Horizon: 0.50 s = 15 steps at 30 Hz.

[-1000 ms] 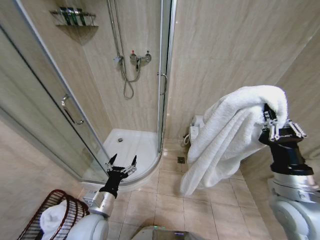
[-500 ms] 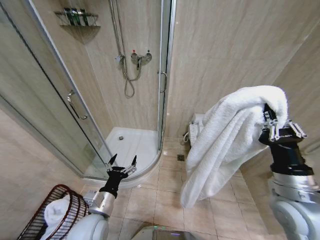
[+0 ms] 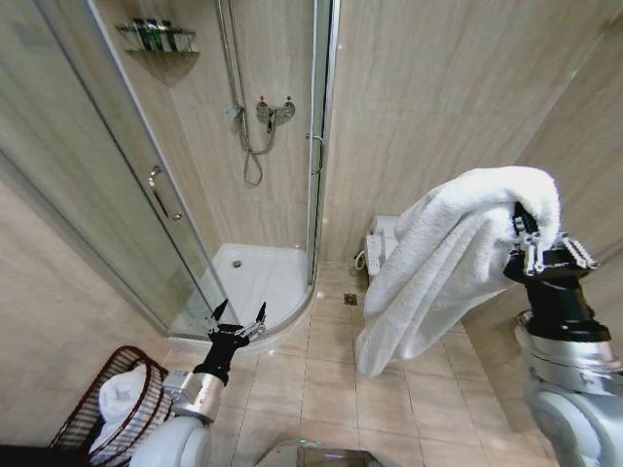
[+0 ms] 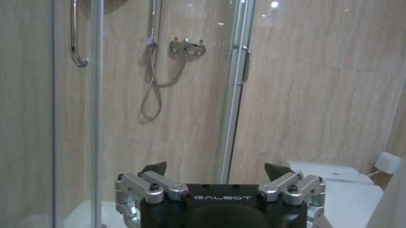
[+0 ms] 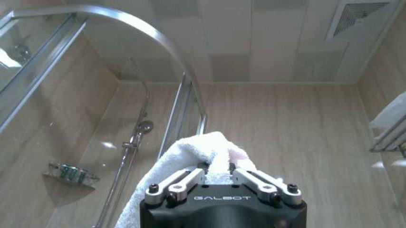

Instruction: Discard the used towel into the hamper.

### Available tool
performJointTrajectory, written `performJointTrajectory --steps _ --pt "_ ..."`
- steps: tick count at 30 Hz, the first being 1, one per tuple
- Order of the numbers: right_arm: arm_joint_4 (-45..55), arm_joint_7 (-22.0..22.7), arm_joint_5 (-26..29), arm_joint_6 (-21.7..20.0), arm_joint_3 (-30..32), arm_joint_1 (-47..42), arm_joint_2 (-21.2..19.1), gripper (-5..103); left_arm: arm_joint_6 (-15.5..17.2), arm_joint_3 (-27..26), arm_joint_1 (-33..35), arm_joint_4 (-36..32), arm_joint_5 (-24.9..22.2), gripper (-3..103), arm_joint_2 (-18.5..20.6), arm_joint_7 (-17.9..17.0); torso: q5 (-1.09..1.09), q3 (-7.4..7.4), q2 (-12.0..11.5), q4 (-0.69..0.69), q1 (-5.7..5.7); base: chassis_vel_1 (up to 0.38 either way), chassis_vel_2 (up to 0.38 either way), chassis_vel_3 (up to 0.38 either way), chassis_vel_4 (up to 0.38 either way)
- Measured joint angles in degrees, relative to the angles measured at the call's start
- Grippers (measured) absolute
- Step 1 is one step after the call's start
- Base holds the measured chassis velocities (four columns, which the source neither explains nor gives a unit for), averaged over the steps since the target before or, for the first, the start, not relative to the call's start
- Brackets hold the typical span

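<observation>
One white towel (image 3: 450, 258) pinched in right gripper (image 3: 529, 238), raised at 3 o'clock. One hamper (image 3: 115, 409) on floor at 7 o'clock, white cloth inside. Left gripper (image 3: 237, 319) spread wide, empty. Right wrist view adds ceiling vent (image 5: 360, 15).

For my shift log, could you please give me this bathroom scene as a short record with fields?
towel: large white terry towel, draped, hanging above the floor
right pincer: raised, shut on towel
left pincer: open, low near shower
hamper: round reddish-brown wicker basket, robot's lower left, white cloth inside
floor: beige tiles
</observation>
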Motion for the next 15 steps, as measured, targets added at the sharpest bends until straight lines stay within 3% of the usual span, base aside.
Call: performJointTrajectory --steps 15 --pt "0.0 0.0 -0.1 0.2 -0.2 0.0 0.0 8 0.0 0.0 0.0 0.0 0.0 100 0.0 0.0 -0.02 -0.03 0.0 0.0 -0.03 0.104 -0.105 -0.098 0.094"
